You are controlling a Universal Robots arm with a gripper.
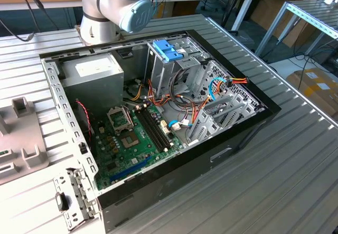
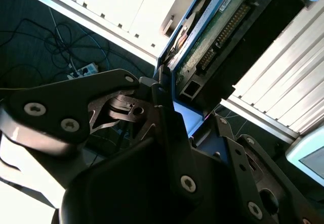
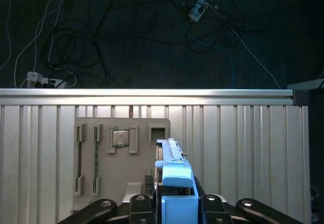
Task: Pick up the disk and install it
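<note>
The pincer (image 3: 177, 205) is clamped on the disk (image 3: 174, 176). Its black fingers (image 3: 152, 206) press the two broad sides, so the drive stands on edge between them, with the light-blue carrier end facing the first wrist view and the thin body running away from it. Gripping the flats, I judge, leaves the long edges and the far end free to meet the rails of a bay. It also keeps the grip off the electronics: in the second wrist view the green circuit board (image 2: 202, 47) with its connector row lies bare on one face, beyond the black linkage. As far as the views show, the disk touches nothing but the fingers. In the first wrist view it lines up with the near corner of a grey fixture plate (image 3: 121, 158). The plate's slots, square pocket and small framed chip look like holders, so it is probably a staging place for parts. The plate rests on a ribbed metal table (image 3: 243, 148). Past the plate the table ends at a bright rail, and below lies a dark floor strewn with cables and power strips (image 3: 45, 80). In the exterior view, what seems to be the same plate sits at the frame's edge. On the exterior view's right of the plate stands the open computer case (image 1: 253, 118), side panel off so that the motherboard (image 1: 132, 144) and drive cage (image 1: 174, 70) can be reached from above. The arm (image 1: 121, 7) rises behind the case, and workbenches and cardboard boxes (image 1: 317, 86) stand farther off.
</note>
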